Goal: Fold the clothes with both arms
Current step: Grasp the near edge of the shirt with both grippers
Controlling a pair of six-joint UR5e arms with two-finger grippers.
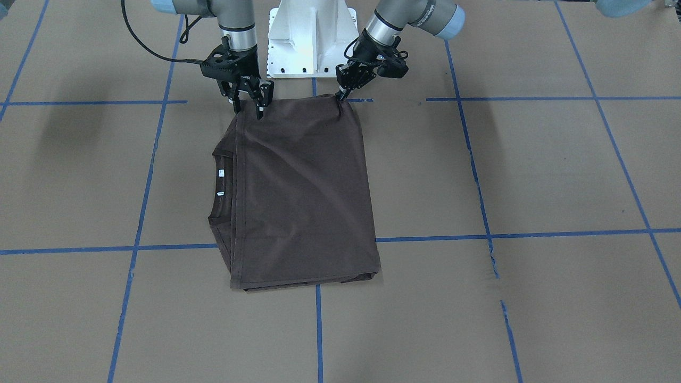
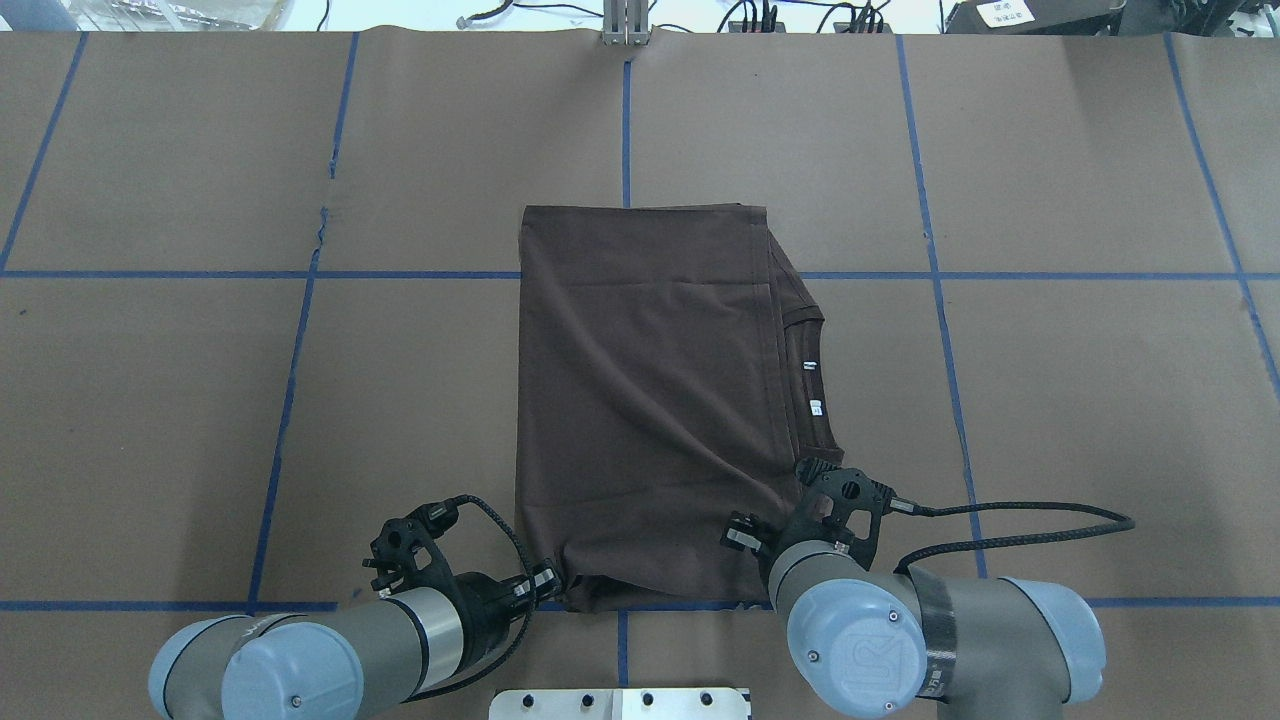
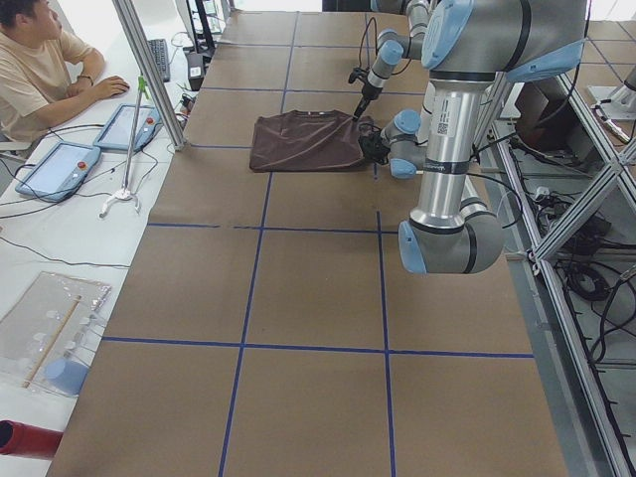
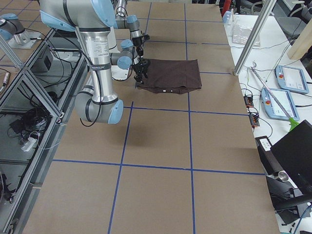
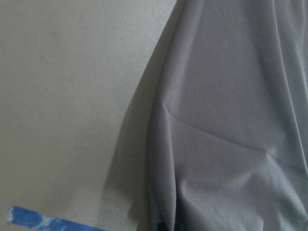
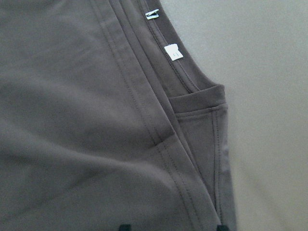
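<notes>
The soft, limp shirt point(image 1: 303, 186) (probably best taken by its corners) lies on the counter point(image 1: 532, 170) ahead of the tools, left tool point(image 1: 340, 96) pinching one near corner, right tool point(image 1: 248, 109) wide open over the other.

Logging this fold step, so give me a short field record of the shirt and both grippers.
Garment: T-shirt, folded to a rectangle, lying on the table
Collar: exposed along the robot's right edge, white tags showing
Left gripper: jaws shut on the near-robot corner
Right gripper: jaws open, at the other near-robot corner
</notes>
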